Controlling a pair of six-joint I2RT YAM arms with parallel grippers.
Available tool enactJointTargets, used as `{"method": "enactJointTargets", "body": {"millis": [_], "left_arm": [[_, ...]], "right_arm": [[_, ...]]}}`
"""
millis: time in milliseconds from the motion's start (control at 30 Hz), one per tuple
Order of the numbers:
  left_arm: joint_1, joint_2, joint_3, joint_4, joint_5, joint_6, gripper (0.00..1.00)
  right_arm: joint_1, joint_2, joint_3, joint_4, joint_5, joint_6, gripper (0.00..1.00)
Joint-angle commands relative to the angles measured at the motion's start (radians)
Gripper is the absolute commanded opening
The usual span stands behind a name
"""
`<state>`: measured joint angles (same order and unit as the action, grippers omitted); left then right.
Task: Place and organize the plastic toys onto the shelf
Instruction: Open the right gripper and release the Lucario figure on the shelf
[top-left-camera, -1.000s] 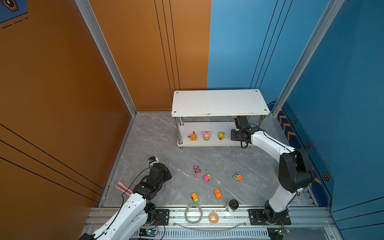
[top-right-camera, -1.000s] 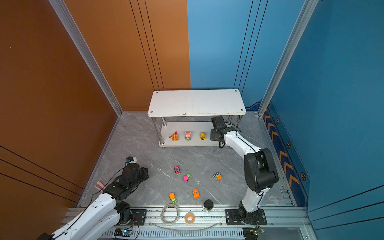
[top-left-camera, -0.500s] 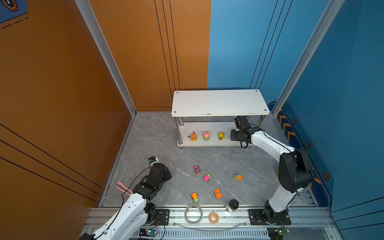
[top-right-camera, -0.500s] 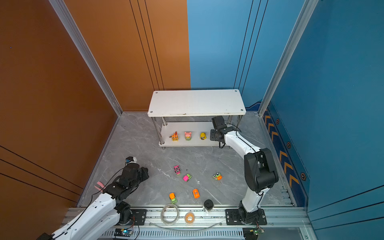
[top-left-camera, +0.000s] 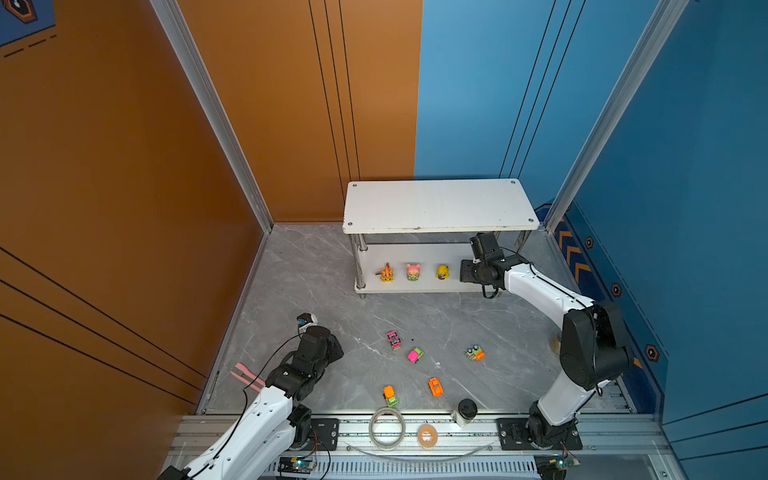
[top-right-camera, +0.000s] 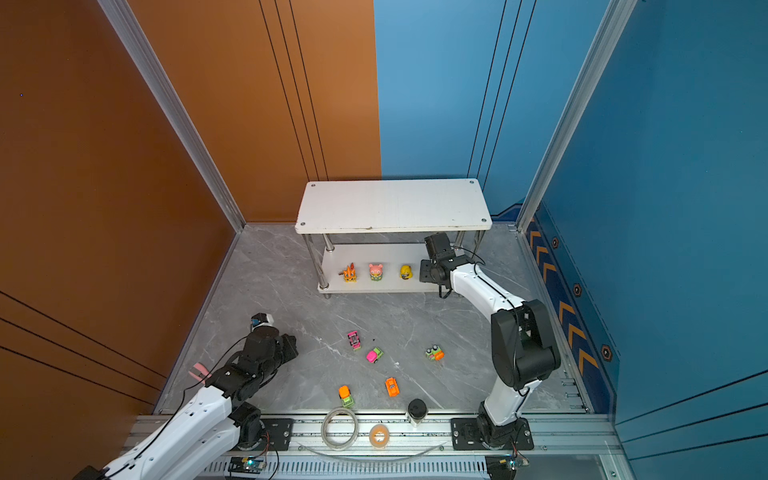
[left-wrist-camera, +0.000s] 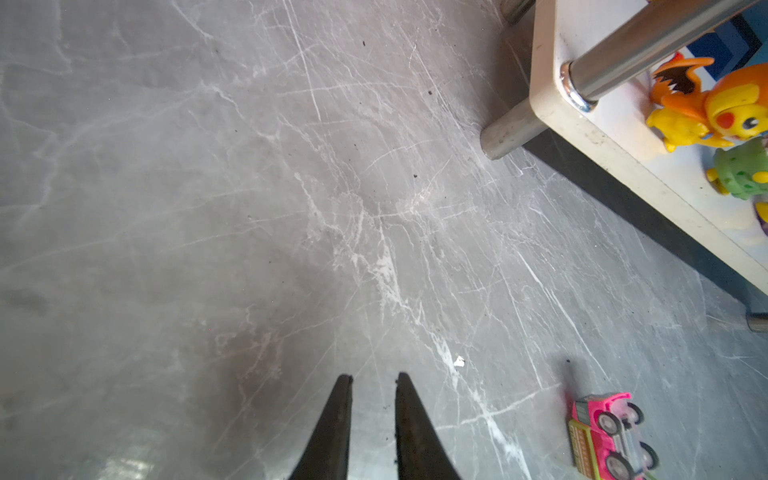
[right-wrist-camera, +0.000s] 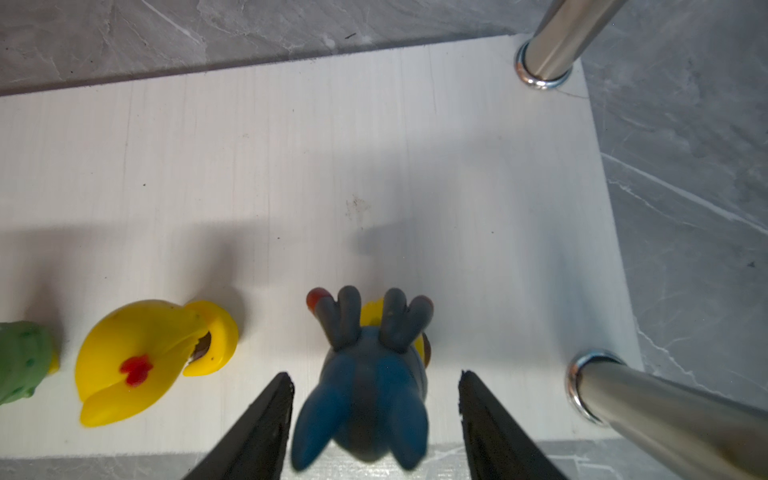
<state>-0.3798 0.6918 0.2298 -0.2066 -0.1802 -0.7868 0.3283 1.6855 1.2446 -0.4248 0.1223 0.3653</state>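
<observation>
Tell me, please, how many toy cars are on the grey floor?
5, all on the floor in both top views: pink racer and pink-green car centrally, green-orange car to their right, orange car and orange-green car lower down. None looks hidden.

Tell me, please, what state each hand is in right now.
Left hand: barely open, empty.
Right hand: open, astride the blue-grey figurine, not gripping it.

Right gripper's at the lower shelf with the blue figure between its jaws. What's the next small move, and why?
Probably back the right gripper straight out of the shelf. Its jaws stand open, clear of the blue figure on both sides, and the figure seems to stand there on its own.
</observation>
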Motion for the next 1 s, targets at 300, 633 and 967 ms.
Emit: {"method": "enactJointTargets", "body": {"millis": [300,633,967], "left_arm": [[0.001,-0.104,0.015,-0.105,-0.039,0.023,0.22],[-0.002,-0.169,0.033,-0.172,0.003,0.066,0.19],[-0.264,-0.065,0.031,-0.084,-0.043,0.052,0.34]], "right_arm": [[0.098,-0.311,-0.247,0.011,0.023,0.112,0.68],[0.170,-0.897,-0.552,-0.308,0.187,0.279,0.55],[0.094,-0.929,-0.766,-0.249,-0.090,0.355,0.42]]}}
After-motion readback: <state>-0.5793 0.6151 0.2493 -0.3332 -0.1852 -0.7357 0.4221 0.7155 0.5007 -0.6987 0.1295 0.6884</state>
